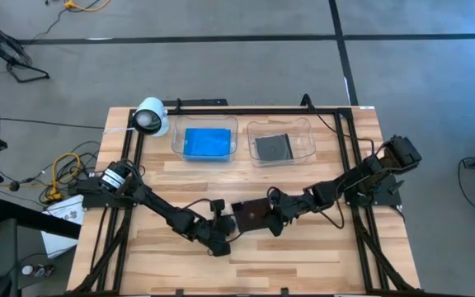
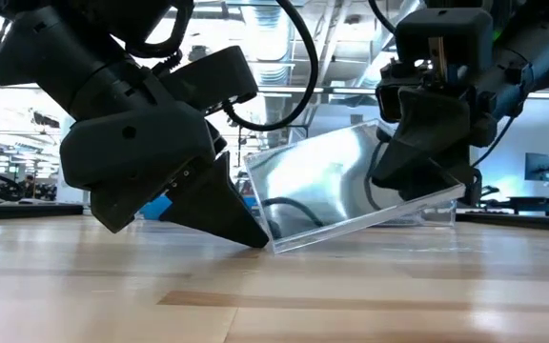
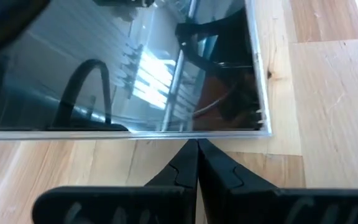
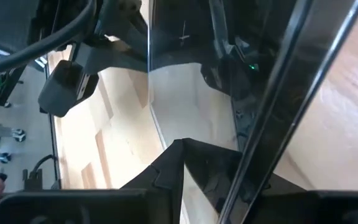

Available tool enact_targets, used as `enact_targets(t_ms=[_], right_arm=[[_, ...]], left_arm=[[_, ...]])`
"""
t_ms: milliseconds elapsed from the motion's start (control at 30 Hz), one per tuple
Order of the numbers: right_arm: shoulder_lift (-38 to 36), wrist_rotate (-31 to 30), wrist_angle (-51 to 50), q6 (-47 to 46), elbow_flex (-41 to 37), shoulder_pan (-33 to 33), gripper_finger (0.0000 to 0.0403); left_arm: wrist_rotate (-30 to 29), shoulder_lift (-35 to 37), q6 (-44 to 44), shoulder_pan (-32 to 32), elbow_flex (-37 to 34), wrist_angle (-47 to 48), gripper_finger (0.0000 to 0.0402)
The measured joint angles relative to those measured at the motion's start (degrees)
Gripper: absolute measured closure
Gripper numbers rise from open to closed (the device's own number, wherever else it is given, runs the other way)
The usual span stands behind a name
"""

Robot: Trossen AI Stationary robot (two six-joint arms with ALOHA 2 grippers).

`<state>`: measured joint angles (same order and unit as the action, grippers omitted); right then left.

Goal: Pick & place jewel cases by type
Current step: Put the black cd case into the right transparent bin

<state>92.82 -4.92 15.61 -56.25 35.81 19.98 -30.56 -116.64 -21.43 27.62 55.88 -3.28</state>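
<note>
A clear jewel case with a dark inside (image 1: 252,214) stands tilted at the table's middle, between my two grippers. Its left edge (image 2: 276,246) rests on the wood and its right end is raised. My left gripper (image 1: 228,224) is shut, and its tip (image 2: 255,234) sits at the case's low edge. My right gripper (image 1: 273,216) is shut on the raised end (image 2: 425,187). At the back stand two clear trays. The left tray (image 1: 176,142) holds blue jewel cases (image 1: 209,142). The right tray (image 1: 307,144) holds a dark one (image 1: 274,147). My left gripper touches the case's low left edge (image 3: 191,133) with the tip of its shut fingers (image 3: 185,163), coming slantwise down from the table's left. That edge lies on the wood. My right gripper pinches the case's raised right edge (image 4: 261,124) between its two fingers, slanting down from the table's right. The case sits tilted in the hold, its left edge on the table.
A white cylindrical camera (image 1: 151,116) stands at the back left, beside the blue tray. Black frame rails (image 1: 346,157) run along the table's sides and back. Bare wood (image 1: 246,264) lies toward the near edge.
</note>
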Motion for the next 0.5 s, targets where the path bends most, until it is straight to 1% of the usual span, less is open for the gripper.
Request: enact_targets(t_ms=[67,167,367,500], right_arm=[[-0.46,-0.8,-0.42,0.57,0.0,-0.01,0.0329],[-2.15,-3.86,-1.45,2.0,-0.15,-0.13,0.0329],[-8.92,-10.67,-3.27,6.24,-0.2,-0.81,0.0329],[-13.51,-14.7,-4.32,9.3,-0.19,-1.42,0.0329]], left_arm=[[-0.57,0.07,0.03,0.43,-0.03,-0.02,0.0401],[-0.85,0.86,0.07,1.07,-0.17,0.78,0.0401],[-1.53,3.2,1.16,2.28,-0.61,3.07,0.0402],[-2.74,3.37,1.4,2.92,-0.68,3.49,0.0401]])
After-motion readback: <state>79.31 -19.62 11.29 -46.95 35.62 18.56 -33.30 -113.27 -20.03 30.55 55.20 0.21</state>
